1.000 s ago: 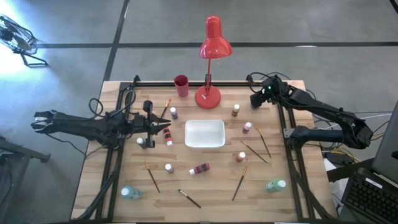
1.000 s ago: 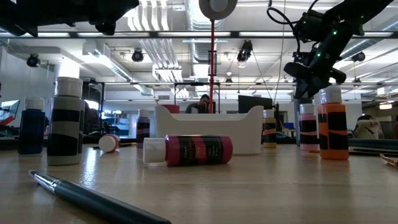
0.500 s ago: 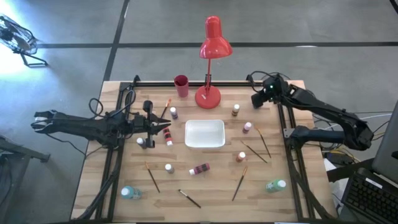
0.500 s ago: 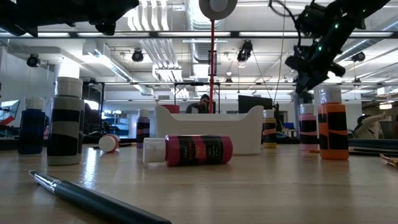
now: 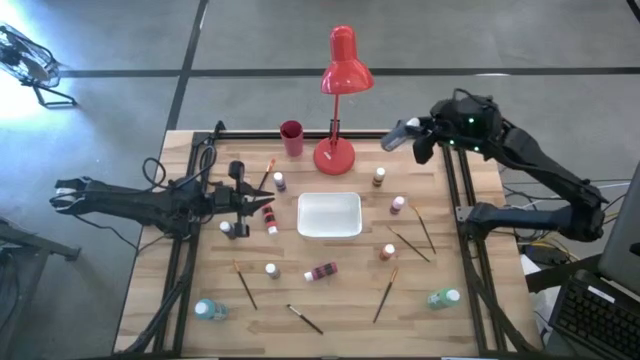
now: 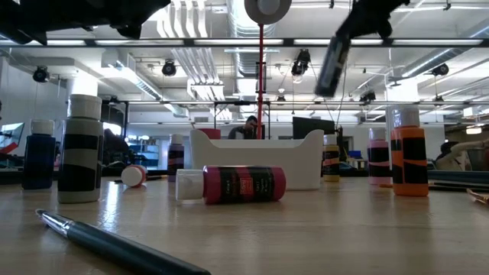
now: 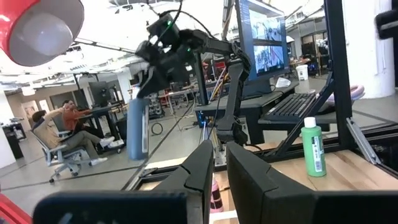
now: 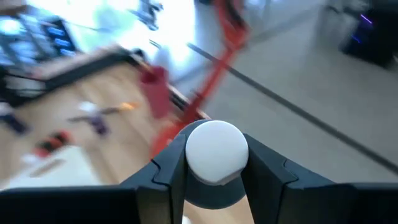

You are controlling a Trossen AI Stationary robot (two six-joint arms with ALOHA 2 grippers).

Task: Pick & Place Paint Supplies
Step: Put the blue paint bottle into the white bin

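- My right tool (image 5: 402, 139) is up in the air over the table's far right part, near the lamp (image 5: 341, 90), clamped on a bottle (image 8: 216, 153) with a pale cap; the wrist view shows both fingers (image 8: 169, 172) pressed against it.
- From the left wrist the bottle (image 7: 137, 129) looks blue-bodied and hangs from the tool roughly upright.
- My left tool (image 5: 262, 204) waits high over the table's left side, jaws nearly together with nothing between them.
- The white tray (image 5: 329, 215) sits mid-table, empty as far as I see. I'd judge it the likely drop spot.
- The other supplies lie scattered: upright bottles (image 5: 398, 205) right of the tray, a dark red one (image 5: 322, 271) on its side nearer me, teal bottles (image 5: 442, 297) at the near corners, brushes (image 5: 384, 295) between.
- Risks as I read them:
  - The grip is high, near the cap, so a fast swing could make the bottle pivot or slip.
  - The lamp stands close; a wide arc could clip its stem.
  - Coming down at the tray, I could knock the upright bottles beside it.
  - A tilted release could tip the bottle over the tray's rim.
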